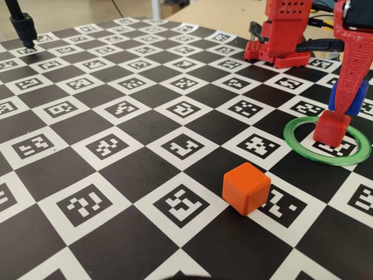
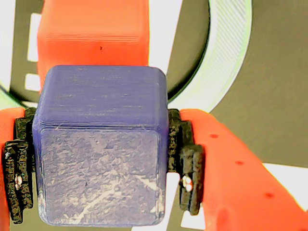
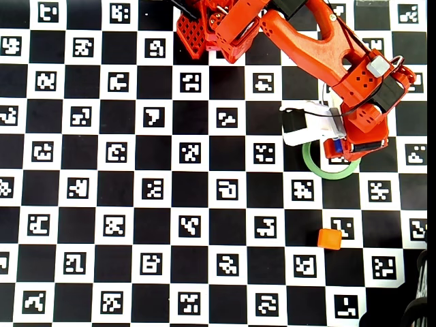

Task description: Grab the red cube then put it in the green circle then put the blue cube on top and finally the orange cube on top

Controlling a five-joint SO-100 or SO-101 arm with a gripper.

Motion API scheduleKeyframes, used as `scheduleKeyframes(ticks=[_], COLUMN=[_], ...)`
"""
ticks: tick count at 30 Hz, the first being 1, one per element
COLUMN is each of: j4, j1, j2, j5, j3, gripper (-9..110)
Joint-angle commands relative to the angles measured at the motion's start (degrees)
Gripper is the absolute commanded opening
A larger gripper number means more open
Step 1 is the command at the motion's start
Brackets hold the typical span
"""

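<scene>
End effector (image 2: 103, 159) clamps the blue cube (image 2: 101, 144) just above the red cube (image 1: 331, 127) inside the green circle (image 1: 297, 140); square faces, lower gently, release only once seated flush.

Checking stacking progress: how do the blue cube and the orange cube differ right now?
The blue cube is clamped in the claw, while the orange cube lies free. The blue cube is raised just above the red cube inside the green circle; the orange cube rests on the checkered board outside it. Both look similar in size, with rounded edges.
</scene>
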Motion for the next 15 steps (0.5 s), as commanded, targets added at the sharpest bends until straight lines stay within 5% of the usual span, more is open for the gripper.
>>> scheduleKeyframes(ticks=[1, 15], j4=[-0.62, -2.37], j1=[0.79, 1.85], j2=[4.66, 5.01], j5=[-0.35, -0.62], j3=[-0.44, 0.97], gripper=[5, 5])
